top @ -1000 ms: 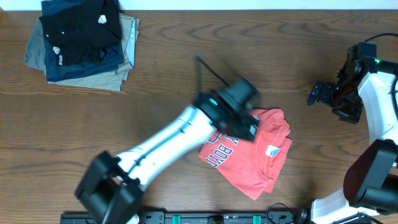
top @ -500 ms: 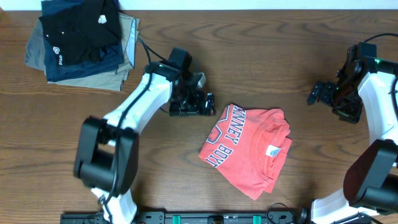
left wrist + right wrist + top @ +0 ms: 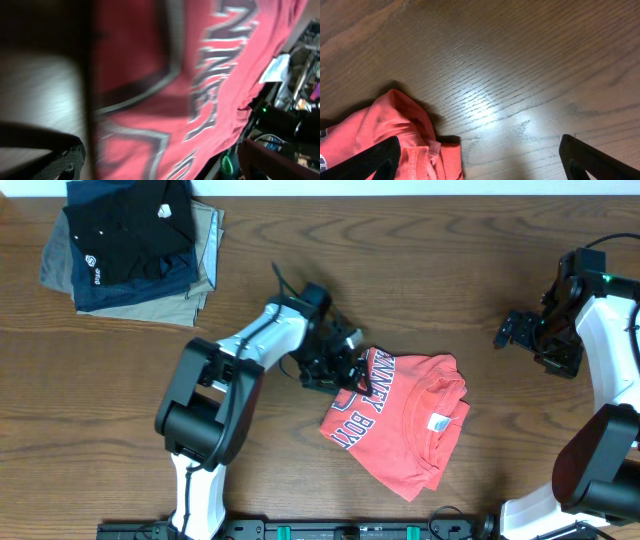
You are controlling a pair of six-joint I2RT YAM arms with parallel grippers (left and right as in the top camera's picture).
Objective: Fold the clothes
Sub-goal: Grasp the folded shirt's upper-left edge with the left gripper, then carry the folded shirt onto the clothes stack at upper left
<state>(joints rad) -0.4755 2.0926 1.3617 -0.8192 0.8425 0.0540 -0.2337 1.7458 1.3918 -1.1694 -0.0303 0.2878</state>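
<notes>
The T-shirt point(image 3: 405, 425) is found folded into a compact bundle on the table point(image 3: 470, 260), right of centre. The navy lettering point(image 3: 368, 392) faces up and the white neck tag point(image 3: 438, 423) is exposed. The left gripper point(image 3: 345, 370) is positioned at the shirt's left edge, with the jaws spread wide and closed on nothing. The right gripper point(image 3: 512, 330) is held over bare wood, well apart from the shirt, with its fingers point(image 3: 370, 160) parted and empty. A stack of folded garments point(image 3: 130, 250) is located at the table's far left corner.
</notes>
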